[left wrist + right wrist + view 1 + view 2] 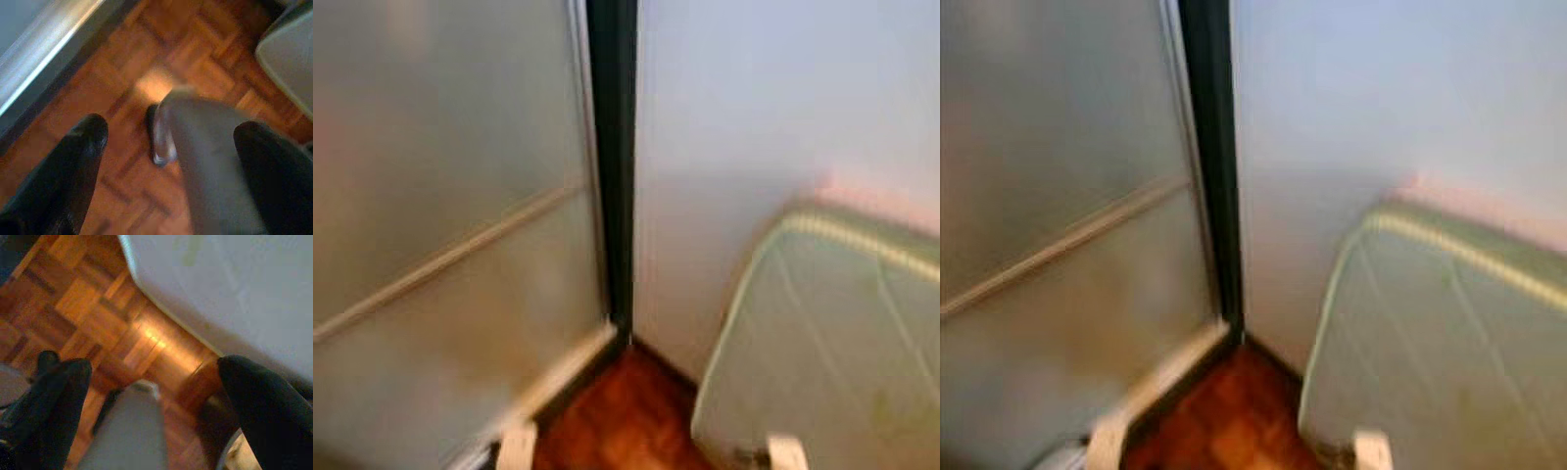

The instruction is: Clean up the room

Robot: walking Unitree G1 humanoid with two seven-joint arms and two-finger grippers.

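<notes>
**Corner faced, nothing yet in hand**

A frosted sliding door (440, 245) is seen at the left, its dark frame (612, 166) meeting a pale wall (773, 108); a green-edged mattress (832, 343) is leant against that wall, likely stored upright to free the parquet floor (617, 416). The left hand (171, 147) and right hand (151, 382) are hung spread above the floor, nothing pinched. No item to tidy can be made out; one is presumably being sought.
</notes>
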